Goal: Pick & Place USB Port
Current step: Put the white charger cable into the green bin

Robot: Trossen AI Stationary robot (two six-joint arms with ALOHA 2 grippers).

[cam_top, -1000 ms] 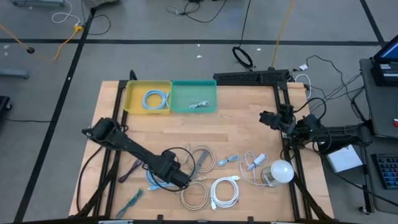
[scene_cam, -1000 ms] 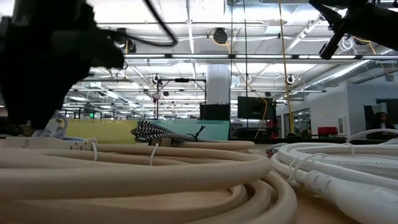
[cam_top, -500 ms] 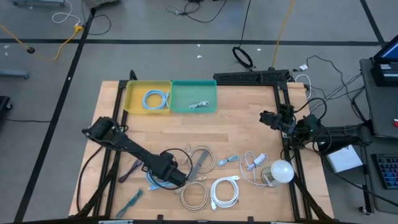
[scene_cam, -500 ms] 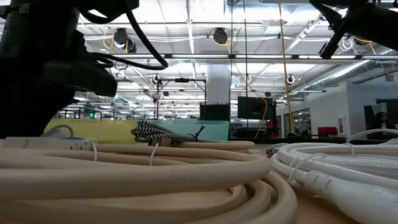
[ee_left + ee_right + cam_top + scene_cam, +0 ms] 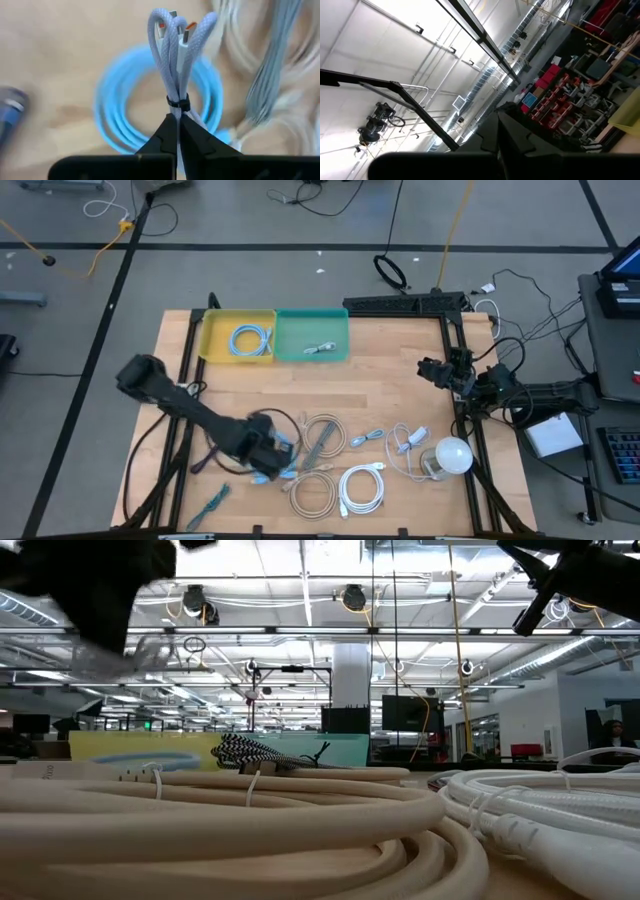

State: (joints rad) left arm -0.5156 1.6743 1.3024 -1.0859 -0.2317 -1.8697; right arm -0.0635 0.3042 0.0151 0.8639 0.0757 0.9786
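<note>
Left claw (image 5: pixel 177 125) pinching grey USB cable bundle (image 5: pixel 176 55), above blue coil (image 5: pixel 117 107)

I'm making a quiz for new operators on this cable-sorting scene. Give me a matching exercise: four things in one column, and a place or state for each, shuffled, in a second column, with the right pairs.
Things:
1. left gripper
2. right gripper
3. yellow bin
4. green bin

Places or states:
A. holds a small pale cable bundle
B. shut on the grey-blue cable bundle
C. holds a coiled light blue cable
D. shut on nothing, at the table's right edge

Pairs: 1-B, 2-D, 3-C, 4-A
</note>
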